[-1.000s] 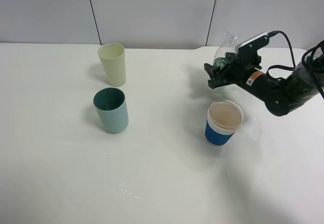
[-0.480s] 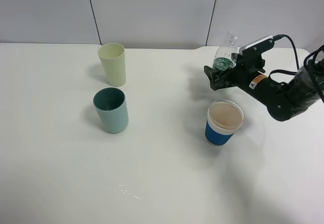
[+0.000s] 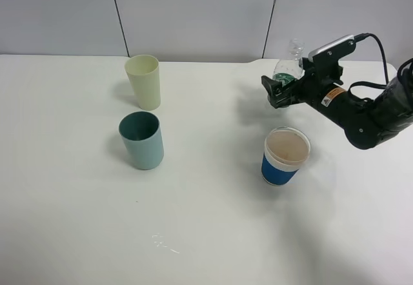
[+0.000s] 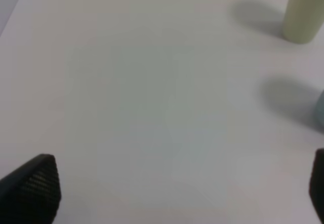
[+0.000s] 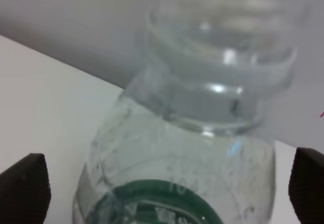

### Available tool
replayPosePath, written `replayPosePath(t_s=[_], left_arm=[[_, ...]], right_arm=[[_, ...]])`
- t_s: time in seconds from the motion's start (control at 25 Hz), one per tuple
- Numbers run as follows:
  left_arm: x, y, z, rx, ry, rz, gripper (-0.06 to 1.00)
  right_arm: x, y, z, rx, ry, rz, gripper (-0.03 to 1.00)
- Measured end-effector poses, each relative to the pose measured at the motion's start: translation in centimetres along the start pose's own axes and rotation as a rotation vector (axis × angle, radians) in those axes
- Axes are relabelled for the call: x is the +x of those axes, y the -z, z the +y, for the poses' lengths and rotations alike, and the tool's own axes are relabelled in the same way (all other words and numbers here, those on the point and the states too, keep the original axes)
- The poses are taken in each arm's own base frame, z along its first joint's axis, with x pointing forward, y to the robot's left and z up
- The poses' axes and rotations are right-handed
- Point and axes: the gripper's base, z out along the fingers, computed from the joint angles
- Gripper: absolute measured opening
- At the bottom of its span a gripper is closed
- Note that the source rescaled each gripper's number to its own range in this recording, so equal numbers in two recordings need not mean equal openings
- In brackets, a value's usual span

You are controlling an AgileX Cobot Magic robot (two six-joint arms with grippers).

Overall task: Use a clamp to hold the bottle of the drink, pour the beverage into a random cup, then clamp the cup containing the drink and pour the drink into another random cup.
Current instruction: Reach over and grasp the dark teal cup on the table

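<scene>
The clear bottle with its green label stands upright near the table's far right edge. It fills the right wrist view, its open neck uppermost. My right gripper is open around it, with a gap between each fingertip and the bottle's sides. The teal cup with the dark inside stands left of centre. Behind it is the pale yellow-green cup, which the left wrist view also catches. My left gripper is open over bare table and does not show in the exterior high view.
A short blue cup with a white rim stands just in front of the right arm. A grey panelled wall rises behind the white table. A small wet smear lies near the front.
The right gripper's jaws have spread apart around the bottle, and the gripper has lifted slightly up and to the right. The cups have not moved.
</scene>
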Motion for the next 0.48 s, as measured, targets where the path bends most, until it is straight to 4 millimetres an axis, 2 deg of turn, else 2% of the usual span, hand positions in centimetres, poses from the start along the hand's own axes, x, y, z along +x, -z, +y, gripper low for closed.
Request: replayPosePath(t_s=[0.48], left_arm=[[0.0, 0.0, 0.0, 0.0, 0.001, 0.0, 1.0]], right_arm=[[-2.7, 3.0, 0.1, 0.008, 0.006, -0.018, 0.87]])
